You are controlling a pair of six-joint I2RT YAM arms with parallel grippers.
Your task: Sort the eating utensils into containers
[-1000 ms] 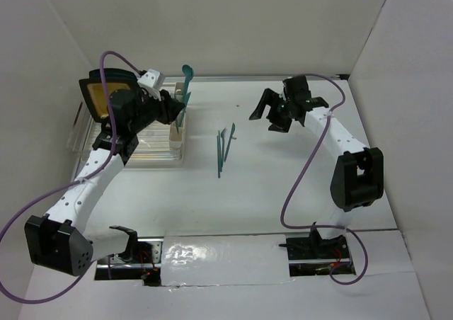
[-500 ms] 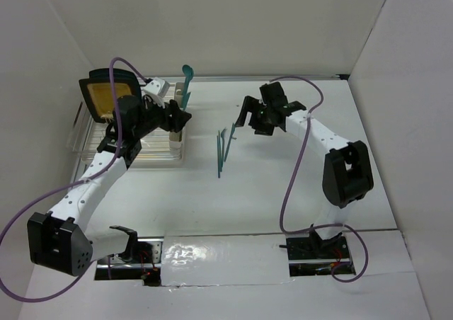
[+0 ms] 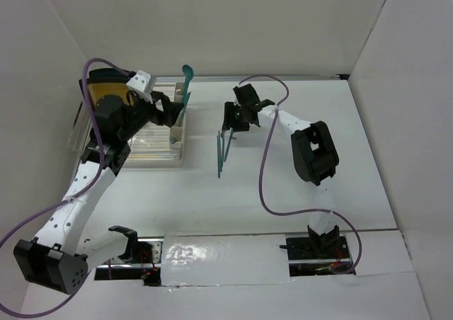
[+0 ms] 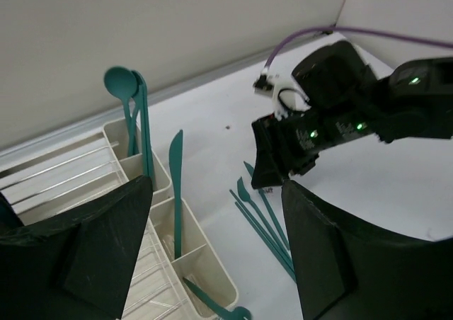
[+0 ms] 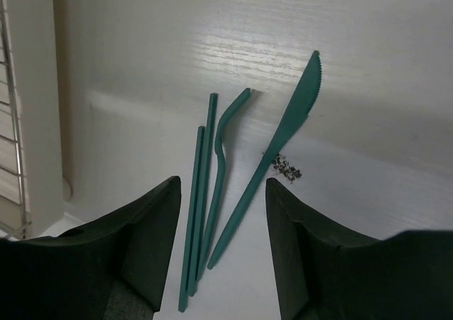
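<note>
Several teal utensils (image 3: 221, 150) lie together on the table: a knife (image 5: 283, 139), a fork (image 5: 222, 153) and two straight handles (image 5: 197, 207). My right gripper (image 5: 223, 189) hovers low over them, open, its fingers (image 5: 148, 228) either side of the handle ends without touching. The right gripper (image 3: 233, 118) sits just above the pile's far end. The cream containers (image 4: 223, 281) hold spoons (image 4: 127, 97) in the far cup, an upright knife (image 4: 175, 185) in the middle one and another utensil (image 4: 212, 302) in the near one. My left gripper (image 4: 216, 192) is open and empty above the containers (image 3: 177, 125).
The clear ribbed dish rack (image 3: 148, 139) sits left of the containers, with a black-rimmed yellow plate (image 3: 106, 93) standing at its far left. White walls close in on three sides. The right arm's purple cable (image 3: 265, 171) loops over the table.
My left gripper opened and rose a little above the containers, leaving a knife standing in one. The right arm swung left over the loose utensils and its jaws narrowed.
</note>
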